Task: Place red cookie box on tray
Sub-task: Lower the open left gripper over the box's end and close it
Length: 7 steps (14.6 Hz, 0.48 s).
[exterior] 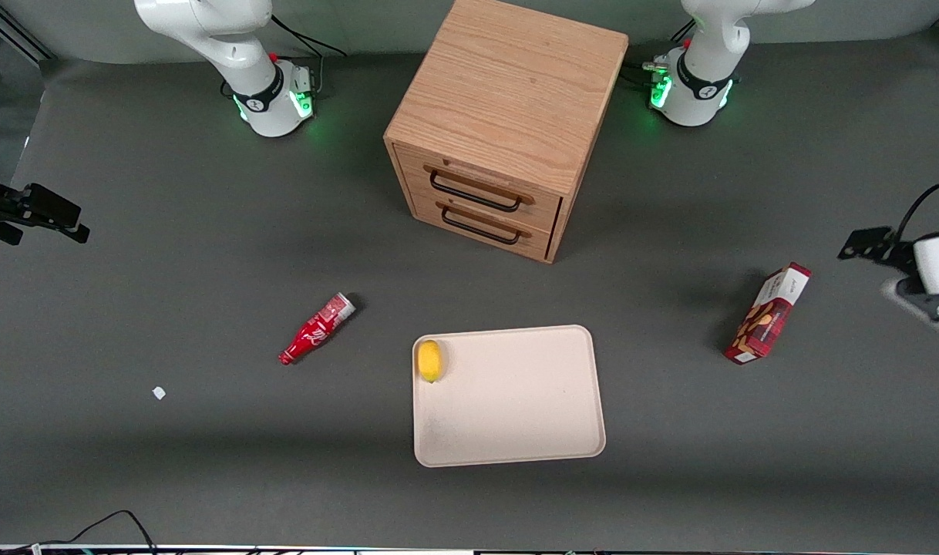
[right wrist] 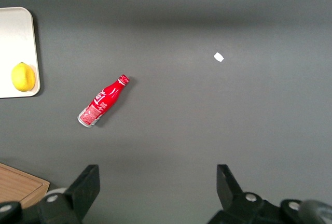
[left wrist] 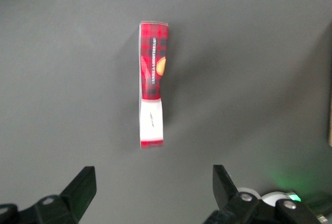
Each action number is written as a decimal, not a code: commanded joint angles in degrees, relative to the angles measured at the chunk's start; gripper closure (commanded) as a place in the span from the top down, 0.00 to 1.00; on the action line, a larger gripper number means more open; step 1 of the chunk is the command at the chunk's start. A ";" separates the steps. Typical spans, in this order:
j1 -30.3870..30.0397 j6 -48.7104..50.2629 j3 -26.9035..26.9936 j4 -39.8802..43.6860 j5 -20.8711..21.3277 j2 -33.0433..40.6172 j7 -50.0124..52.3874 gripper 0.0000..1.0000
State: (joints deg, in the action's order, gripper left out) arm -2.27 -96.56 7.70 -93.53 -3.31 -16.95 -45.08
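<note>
Left wrist view: plaid red cookie box, white-ended, below wide-open, empty gripper.

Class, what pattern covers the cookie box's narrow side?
Red-and-black plaid on the red cookie box; clearest in the left wrist view.

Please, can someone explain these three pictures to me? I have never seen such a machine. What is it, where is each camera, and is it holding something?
These are two white robot arms bolted to a grey table. One picture looks at the whole table from the front; the other two come from cameras on the arms' wrists. On the table stand a wooden cabinet with two drawers and a beige tray with a lemon on it. A red bottle lies beside the tray. The cookie box stands toward the working arm's end. That arm's hand hovers above the box, open and holding nothing.
</note>
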 commanded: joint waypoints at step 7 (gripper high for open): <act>0.16 -32.35 -0.23 -24.40 -2.40 -0.01 -2.99 1.00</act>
State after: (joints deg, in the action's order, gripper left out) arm -2.30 -123.93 7.53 -113.43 -4.92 -18.16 -46.80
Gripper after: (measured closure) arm 0.000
